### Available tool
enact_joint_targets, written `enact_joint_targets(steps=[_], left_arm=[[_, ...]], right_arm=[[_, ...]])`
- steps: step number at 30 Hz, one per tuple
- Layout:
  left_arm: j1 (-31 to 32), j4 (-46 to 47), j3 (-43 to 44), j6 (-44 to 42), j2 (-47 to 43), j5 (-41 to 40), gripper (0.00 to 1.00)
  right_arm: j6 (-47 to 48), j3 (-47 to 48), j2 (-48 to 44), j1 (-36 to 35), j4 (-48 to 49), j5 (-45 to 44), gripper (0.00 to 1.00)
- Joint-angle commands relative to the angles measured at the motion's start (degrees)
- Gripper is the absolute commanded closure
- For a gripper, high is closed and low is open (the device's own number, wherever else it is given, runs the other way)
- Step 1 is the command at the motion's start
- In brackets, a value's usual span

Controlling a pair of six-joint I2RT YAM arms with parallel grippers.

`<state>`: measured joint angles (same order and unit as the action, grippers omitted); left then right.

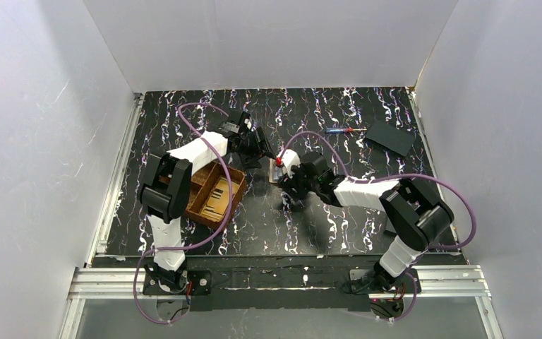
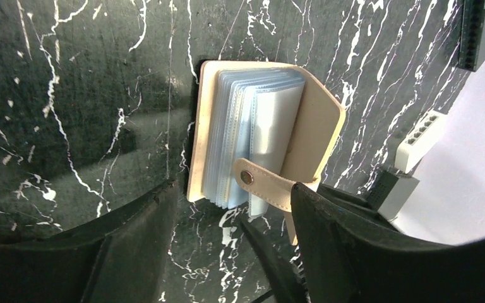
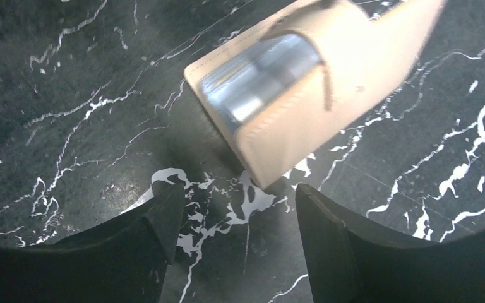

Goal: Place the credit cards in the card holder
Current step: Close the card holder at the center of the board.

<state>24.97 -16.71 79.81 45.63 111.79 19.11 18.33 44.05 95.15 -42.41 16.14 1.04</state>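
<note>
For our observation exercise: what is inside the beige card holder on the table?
The card holder holds clear bluish plastic sleeves. Its half-closed cover hides part of them; whether cards sit inside cannot be seen.

Plain white walls box the space in on three sides: the back wall (image 1: 268,42) at twelve o'clock, the left wall (image 1: 35,141) at nine and the right wall (image 1: 508,127) at three, all faintly scuffed. Between them lies the counter (image 1: 296,240) — black, marbled with white and pale purple veins, its surface slightly glossy up close. A silver metal rail (image 1: 106,282) runs along its six o'clock edge, and a narrower side rail (image 1: 116,183) borders the nine o'clock edge. The light is even and soft — no hard shadows.
</note>
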Motion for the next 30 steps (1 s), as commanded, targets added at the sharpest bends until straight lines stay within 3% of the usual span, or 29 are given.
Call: enact_joint_targets(steps=[1,7,12,15,17,21,30], left_arm=[[-1.27,0.67,-0.88,-5.80,-2.74,2.12,0.37],[-2.42,4.35,-1.71,-5.33,-5.18,7.44,0.38],[-2.53,7.49,-0.39,-4.55,-5.25,11.01,0.37],[-2.48,7.65,1.96,-4.94,-3.11,11.78,0.34],[-2.43,5.50,4.72,-6.48,0.21,13.51,0.33],[-1.03,1.47,7.94,-12.85,4.95,12.34,0.30],[1.97,-13.43,14.76,-24.06,10.63,1.65,0.45]], right_arm=[[-10.49,1.68,-5.94,3.58,1.62,5.78,0.25],[-14.21,1.96,-6.66,6.08,5.46,11.45,0.23],[-15.52,6.10,-0.94,6.20,5.37,18.69,0.32],[-17.53,7.92,3.07,6.20,6.10,22.66,0.46],[-19.74,8.23,5.16,6.20,7.17,24.06,0.51],[-23.38,5.47,6.93,6.27,11.05,24.05,0.51],[-28.95,4.11,6.78,7.42,10.78,23.76,0.48]])
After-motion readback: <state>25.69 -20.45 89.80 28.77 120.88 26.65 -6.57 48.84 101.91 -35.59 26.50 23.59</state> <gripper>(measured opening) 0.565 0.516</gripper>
